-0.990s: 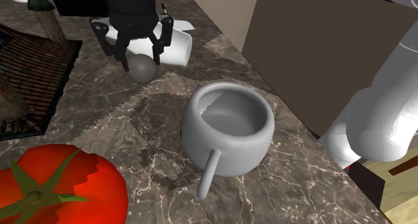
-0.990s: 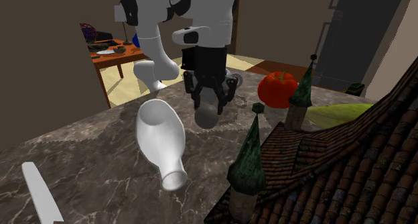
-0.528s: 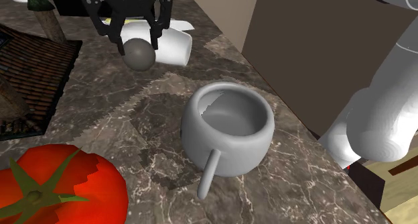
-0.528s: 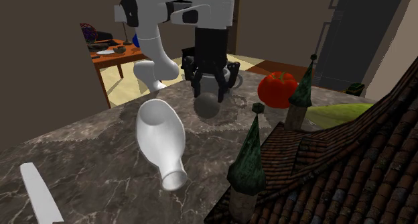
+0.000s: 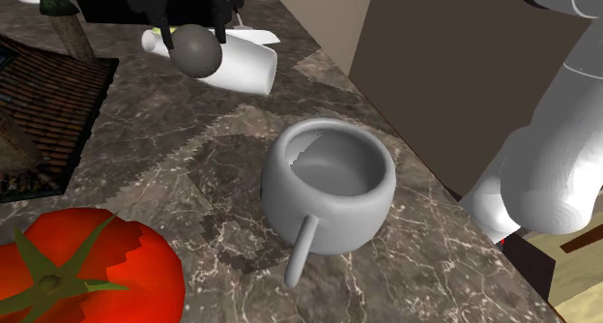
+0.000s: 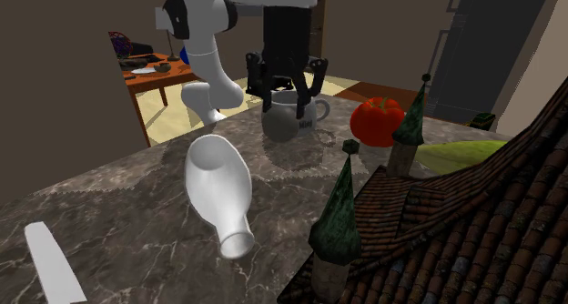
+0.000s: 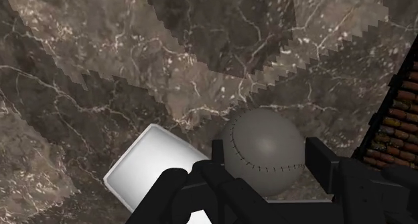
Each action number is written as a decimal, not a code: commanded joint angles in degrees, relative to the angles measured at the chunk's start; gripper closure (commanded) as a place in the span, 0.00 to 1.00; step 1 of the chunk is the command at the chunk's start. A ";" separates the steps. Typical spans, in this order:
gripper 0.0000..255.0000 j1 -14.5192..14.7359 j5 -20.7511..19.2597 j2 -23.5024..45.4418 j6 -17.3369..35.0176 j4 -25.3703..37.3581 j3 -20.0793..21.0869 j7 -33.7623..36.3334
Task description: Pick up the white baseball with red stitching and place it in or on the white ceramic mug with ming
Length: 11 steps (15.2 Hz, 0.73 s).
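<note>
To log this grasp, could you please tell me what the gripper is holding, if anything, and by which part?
The gripper holds the grey stitched ball, its fingers clasping the ball's two opposite sides around the middle.

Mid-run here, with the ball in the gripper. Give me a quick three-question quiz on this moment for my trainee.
1. True or false: the gripper is open and holds nothing.
2. Which thing lies on its side on the marble counter? A) the grey mug B) the white vase C) the grey stitched ball
3. In the shoulder view, what is inside the mug?

Key: 1 false, it is shut on the ball. 2 B. 3 nothing, the mug is empty.
</note>
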 commanded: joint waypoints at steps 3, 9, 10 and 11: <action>1.00 1.39 -1.35 1.99 -4.26 5.87 0.16 0.24; 1.00 4.78 -4.39 6.21 -11.34 16.55 0.24 0.61; 1.00 4.95 -4.52 6.39 -11.61 16.98 0.22 0.61; 1.00 3.62 -2.68 3.43 -10.26 12.99 0.63 1.01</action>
